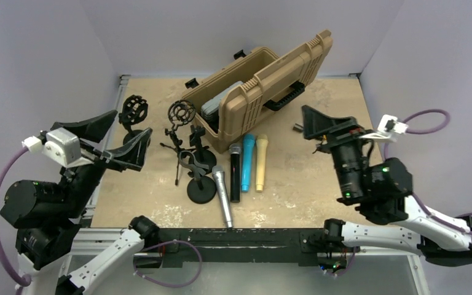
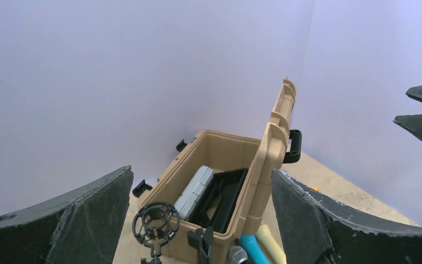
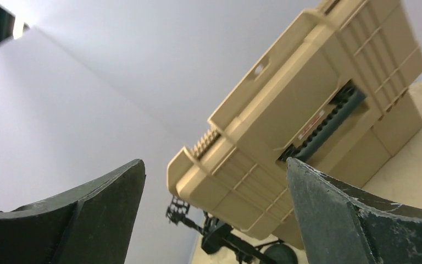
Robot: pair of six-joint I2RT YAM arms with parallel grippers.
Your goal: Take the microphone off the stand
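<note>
The left gripper (image 1: pixel 118 139) is held raised at the 9 o'clock edge of the table (image 1: pixel 319 184), its jaws spread wide and nothing gripped. The left wrist view confirms this: only the open case (image 2: pixel 225 159), stands and microphones beyond show between the fingers (image 2: pixel 82 220). Toward 11 o'clock one shock mount (image 1: pixel 135 109) stands near the edge, and a second shock mount (image 1: pixel 181 112) is set on a tripod just right of it. The clip stand (image 1: pixel 200 190) is upright near the middle of the table, its clip empty. The silver microphone (image 1: pixel 223 193) lies flat on the table at 3 o'clock of the stand's round base, just beside it; contact cannot be judged. A black microphone (image 1: pixel 235 172), a blue microphone (image 1: pixel 247 161) and a cream microphone (image 1: pixel 262 161) are laid side by side to its right. The right gripper (image 1: pixel 322 126) hangs above the 3 o'clock side, jaws fully parted and empty.
</note>
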